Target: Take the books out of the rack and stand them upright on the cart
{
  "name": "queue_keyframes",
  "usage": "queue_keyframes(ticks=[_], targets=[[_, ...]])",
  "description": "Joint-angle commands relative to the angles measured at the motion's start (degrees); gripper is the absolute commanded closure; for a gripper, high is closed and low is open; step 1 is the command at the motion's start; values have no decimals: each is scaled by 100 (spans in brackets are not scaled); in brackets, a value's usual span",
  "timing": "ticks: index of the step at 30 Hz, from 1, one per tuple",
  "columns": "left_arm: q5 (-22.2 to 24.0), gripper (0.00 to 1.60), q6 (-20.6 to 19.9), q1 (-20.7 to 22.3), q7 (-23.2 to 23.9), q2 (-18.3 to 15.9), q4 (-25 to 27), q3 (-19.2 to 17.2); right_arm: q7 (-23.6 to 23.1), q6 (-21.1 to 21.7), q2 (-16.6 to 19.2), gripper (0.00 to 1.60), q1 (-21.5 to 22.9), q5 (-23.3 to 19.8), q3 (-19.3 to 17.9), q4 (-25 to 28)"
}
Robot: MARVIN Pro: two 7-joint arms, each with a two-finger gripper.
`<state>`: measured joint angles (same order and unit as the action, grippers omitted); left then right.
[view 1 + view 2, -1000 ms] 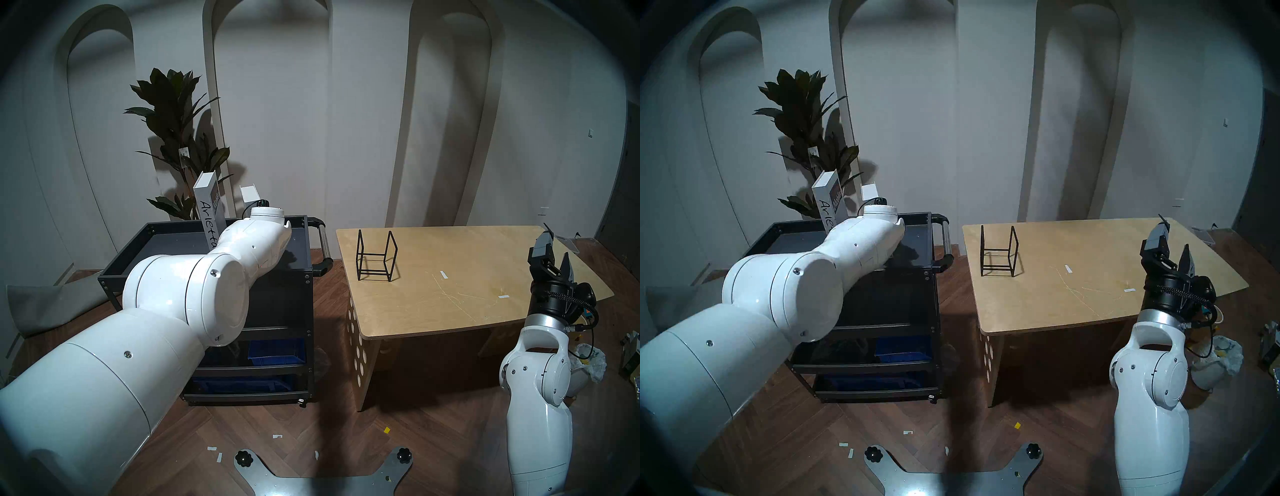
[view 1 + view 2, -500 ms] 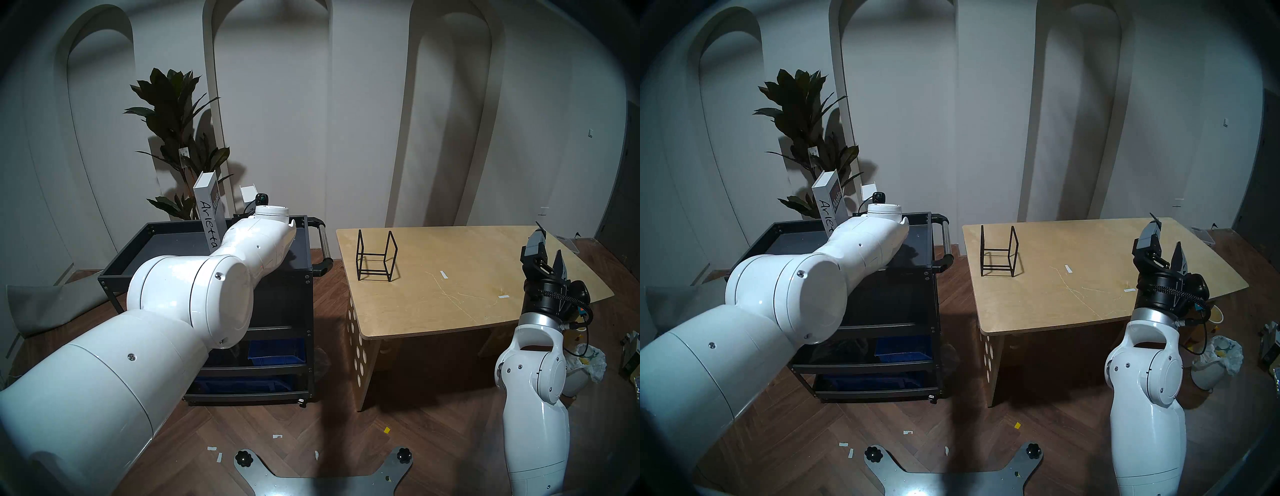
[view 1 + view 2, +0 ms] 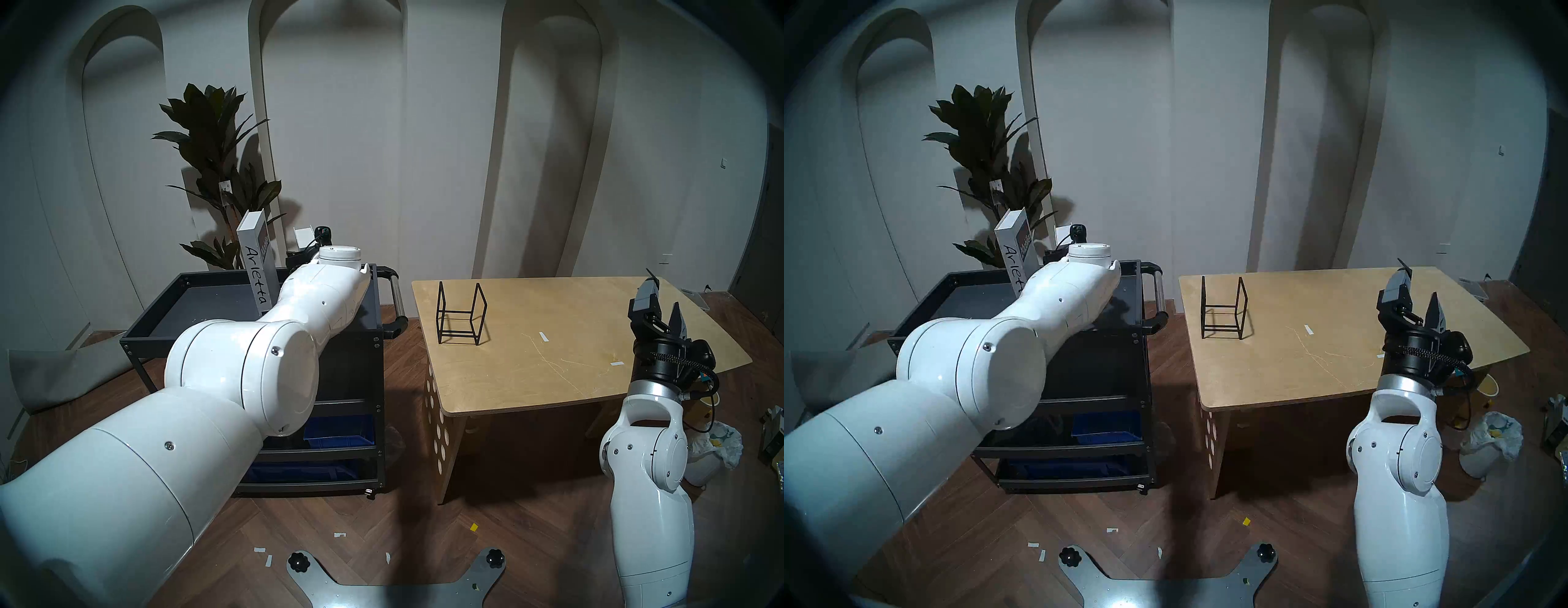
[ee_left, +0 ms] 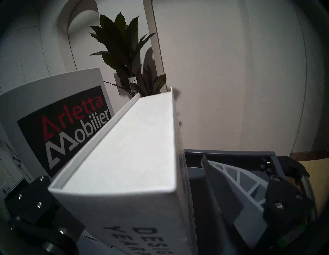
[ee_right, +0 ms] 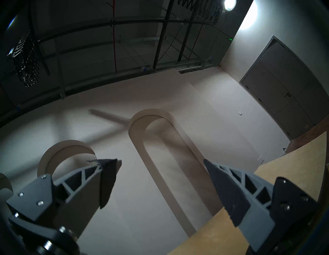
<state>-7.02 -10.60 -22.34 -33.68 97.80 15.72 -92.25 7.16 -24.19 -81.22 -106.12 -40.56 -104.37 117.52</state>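
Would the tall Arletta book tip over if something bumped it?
Probably: the Arletta book stands tall on its narrow end on the cart, so a sideways bump could topple it. It looks thick and hard-covered, so likely stiff and fairly heavy, not floppy.

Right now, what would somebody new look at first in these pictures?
Probably the big white left arm stretching over the dark grey cart, where two white books stand: the tall "Arletta" one and the shorter yearbook. Then the little black wire rack, with nothing in it, on the wooden table.
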Motion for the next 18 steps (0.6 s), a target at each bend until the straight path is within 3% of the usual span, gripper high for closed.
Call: queue_keyframes(ticks=[1, 18], targets=[[-153, 0, 158, -64, -172, 110, 544, 161, 1, -19, 25, 0, 118, 63, 36, 64], [-616, 0, 203, -677, -715, 144, 1731, 670, 16, -5, 64, 0, 228, 174, 187, -50]])
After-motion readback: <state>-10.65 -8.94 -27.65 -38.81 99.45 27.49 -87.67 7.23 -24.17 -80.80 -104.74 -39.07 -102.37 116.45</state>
